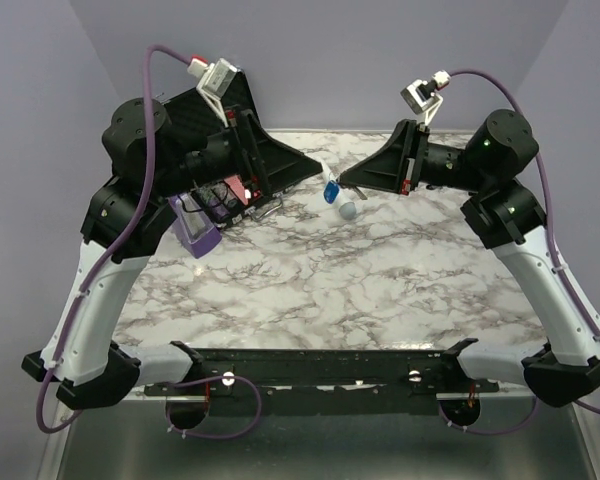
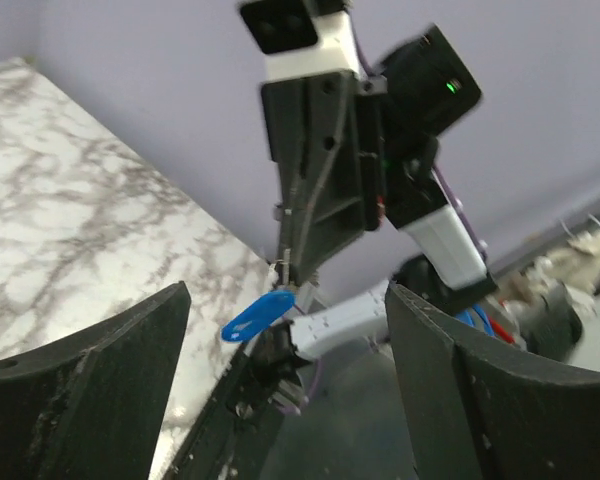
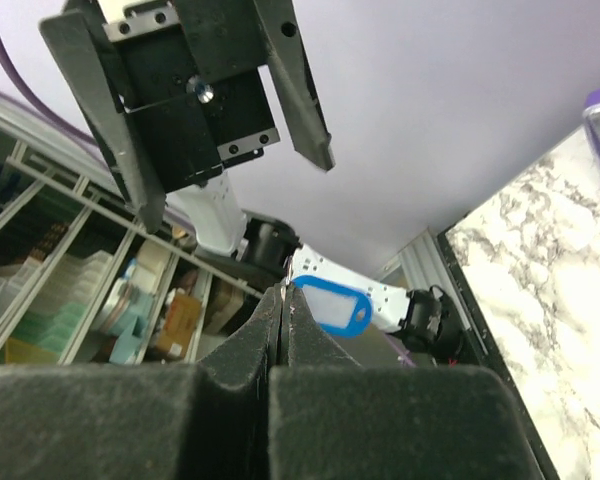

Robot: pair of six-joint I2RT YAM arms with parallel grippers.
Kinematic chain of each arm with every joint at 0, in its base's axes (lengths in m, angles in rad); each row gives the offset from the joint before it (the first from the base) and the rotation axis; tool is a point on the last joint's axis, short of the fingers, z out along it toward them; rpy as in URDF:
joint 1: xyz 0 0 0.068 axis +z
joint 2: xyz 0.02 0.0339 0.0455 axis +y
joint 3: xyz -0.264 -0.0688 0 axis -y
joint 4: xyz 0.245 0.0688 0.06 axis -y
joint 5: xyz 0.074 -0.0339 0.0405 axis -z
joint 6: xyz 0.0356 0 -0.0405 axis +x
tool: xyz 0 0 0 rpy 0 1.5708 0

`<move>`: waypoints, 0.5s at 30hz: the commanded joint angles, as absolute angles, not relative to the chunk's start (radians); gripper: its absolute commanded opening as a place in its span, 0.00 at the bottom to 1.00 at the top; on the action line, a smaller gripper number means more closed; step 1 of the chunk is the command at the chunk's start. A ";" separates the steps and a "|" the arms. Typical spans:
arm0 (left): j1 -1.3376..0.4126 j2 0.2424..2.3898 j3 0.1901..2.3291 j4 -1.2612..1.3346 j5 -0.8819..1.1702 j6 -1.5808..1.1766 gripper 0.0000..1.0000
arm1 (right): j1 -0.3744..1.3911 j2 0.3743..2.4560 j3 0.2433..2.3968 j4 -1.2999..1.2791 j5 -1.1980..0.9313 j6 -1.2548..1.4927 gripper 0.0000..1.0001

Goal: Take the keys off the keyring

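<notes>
The keyring point(image 1: 331, 191) is a small blue oval tag that hangs in the air over the back of the table. My right gripper point(image 1: 346, 181) is shut on the thin metal at the tag's top. In the right wrist view the tag point(image 3: 330, 306) dangles just right of the closed fingertips point(image 3: 283, 300). My left gripper point(image 1: 315, 168) is open and empty, level with the tag and just to its left. In the left wrist view the tag point(image 2: 257, 315) shows between the spread fingers point(image 2: 100, 380). I cannot make out a key in any view.
A purple metronome point(image 1: 195, 228) stands on the marble table point(image 1: 340, 290) at the back left, beside small dark and pink items point(image 1: 230, 195). A white rounded object point(image 1: 348, 209) lies just below the tag. A black rail point(image 1: 320, 365) runs along the near edge.
</notes>
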State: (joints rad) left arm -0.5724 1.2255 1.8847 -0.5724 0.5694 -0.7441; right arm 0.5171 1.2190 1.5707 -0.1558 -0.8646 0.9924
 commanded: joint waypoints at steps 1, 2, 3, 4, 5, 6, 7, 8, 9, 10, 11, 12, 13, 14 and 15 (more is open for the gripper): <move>-0.568 1.330 1.989 -0.600 0.889 -0.715 0.81 | 0.523 1.242 1.634 -0.202 -1.009 0.973 0.01; -0.568 1.347 2.005 -0.610 0.909 -0.715 0.78 | 0.523 1.247 1.638 -0.201 -1.020 0.974 0.01; -0.568 1.357 2.016 -0.615 0.925 -0.715 0.76 | 0.522 1.250 1.643 -0.202 -1.026 0.976 0.01; -0.569 1.367 2.023 -0.618 0.933 -0.712 0.73 | 0.523 1.250 1.646 -0.202 -1.026 0.977 0.01; -0.568 1.370 2.029 -0.618 0.934 -0.710 0.72 | 0.523 1.252 1.647 -0.204 -1.023 0.977 0.01; -0.569 1.373 2.031 -0.615 0.937 -0.709 0.72 | 0.523 1.250 1.646 -0.204 -1.020 0.976 0.01; -0.569 1.377 2.034 -0.614 0.939 -0.710 0.71 | 0.522 1.250 1.646 -0.201 -1.019 0.977 0.01; -0.569 1.382 2.036 -0.615 0.945 -0.712 0.70 | 0.523 1.252 1.644 -0.198 -1.020 0.980 0.01; -0.568 1.387 2.037 -0.618 0.949 -0.713 0.68 | 0.522 1.250 1.643 -0.190 -1.022 0.983 0.01; -0.569 1.391 2.037 -0.620 0.954 -0.716 0.66 | 0.523 1.250 1.641 -0.184 -1.022 0.988 0.01; -0.568 1.394 2.034 -0.618 0.957 -0.719 0.64 | 0.523 1.253 1.643 -0.181 -1.022 0.991 0.01; -0.568 1.396 2.031 -0.615 0.962 -0.724 0.62 | 0.523 1.253 1.643 -0.178 -1.023 0.991 0.01; -0.569 1.397 2.028 -0.614 0.963 -0.724 0.59 | 0.522 1.256 1.643 -0.175 -1.023 0.994 0.01; -0.569 1.397 2.028 -0.612 0.965 -0.726 0.58 | 0.523 1.258 1.644 -0.175 -1.026 0.993 0.01; -0.569 1.400 2.032 -0.609 0.966 -0.726 0.55 | 0.522 1.258 1.646 -0.175 -1.028 0.992 0.01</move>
